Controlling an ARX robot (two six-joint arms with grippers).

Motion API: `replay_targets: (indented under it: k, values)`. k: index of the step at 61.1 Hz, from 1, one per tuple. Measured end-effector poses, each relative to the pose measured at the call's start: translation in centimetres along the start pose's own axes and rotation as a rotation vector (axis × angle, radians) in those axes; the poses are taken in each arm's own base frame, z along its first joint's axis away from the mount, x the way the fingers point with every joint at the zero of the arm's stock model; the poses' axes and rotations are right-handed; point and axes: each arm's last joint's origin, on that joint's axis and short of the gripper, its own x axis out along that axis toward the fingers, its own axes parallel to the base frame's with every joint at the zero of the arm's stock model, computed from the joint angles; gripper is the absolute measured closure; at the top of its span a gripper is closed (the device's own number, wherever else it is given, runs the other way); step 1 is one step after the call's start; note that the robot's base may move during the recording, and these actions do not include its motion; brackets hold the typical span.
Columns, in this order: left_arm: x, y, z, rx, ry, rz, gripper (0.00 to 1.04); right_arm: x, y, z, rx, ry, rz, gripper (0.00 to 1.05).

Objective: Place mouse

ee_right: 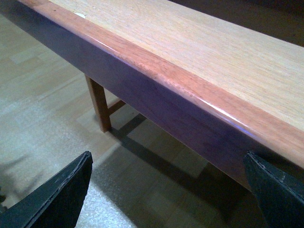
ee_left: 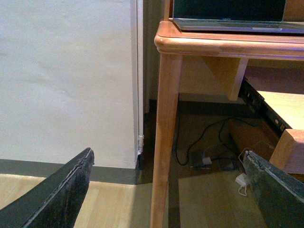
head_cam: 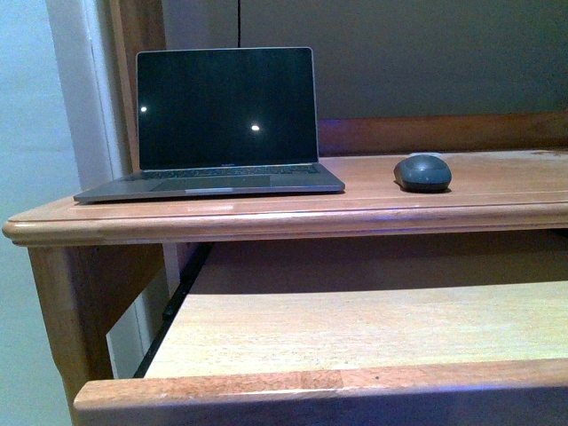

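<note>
**Mouse on the table top, both my tools spread wide and holding nothing**

From my front view, the mouse [head_cam: 423, 172] sits on the wooden table [head_cam: 266, 217], to the right of the laptop [head_cam: 222, 124] and clearly apart from it. It rests flat, dome up, near the middle depth of the top. The laptop stands open with its dark screen upright, two small light spots reflected in it. Below the table top a pull-out shelf [head_cam: 355, 333] is drawn forward, pale wood with a redder front edge. Neither of my arms shows in this view.

My left tool [ee_left: 171, 190] hangs low beside the table's left front leg [ee_left: 164, 142], its two dark fingers [ee_left: 61, 194] set wide apart with nothing between them. Past them I see the white wall, the floor, and cables [ee_left: 209, 147] lying under the table. The laptop's front edge shows at the table corner above.

My right tool [ee_right: 166, 190] is also spread wide and carries nothing. It hovers below and in front of the shelf's rounded front edge [ee_right: 190, 90], with the floor and a wooden leg [ee_right: 99, 107] beyond.
</note>
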Motion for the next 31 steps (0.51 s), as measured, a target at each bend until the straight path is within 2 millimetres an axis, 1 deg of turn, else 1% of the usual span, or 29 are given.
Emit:
replay_targets:
  k: [4, 15, 16, 22, 31]
  values:
    - [0.0, 0.0, 0.0, 0.0, 0.0, 0.0, 0.08, 1.1, 0.0, 0.2, -0.007, 0.007, -0.019, 0.07]
    - [0.0, 0.0, 0.0, 0.0, 0.0, 0.0, 0.08, 5.3, 0.0, 1.1, -0.002, 0.01, -0.078, 0.07]
    - [0.0, 0.0, 0.0, 0.0, 0.0, 0.0, 0.08, 6.1, -0.1, 1.3, 0.007, 0.006, -0.099, 0.07]
    - [0.0, 0.0, 0.0, 0.0, 0.0, 0.0, 0.08, 8.8, -0.4, 2.5, 0.02, -0.017, -0.17, 0.07]
    - [0.0, 0.0, 0.0, 0.0, 0.0, 0.0, 0.08, 13.1, -1.5, 4.4, 0.084, -0.031, -0.329, 0.07]
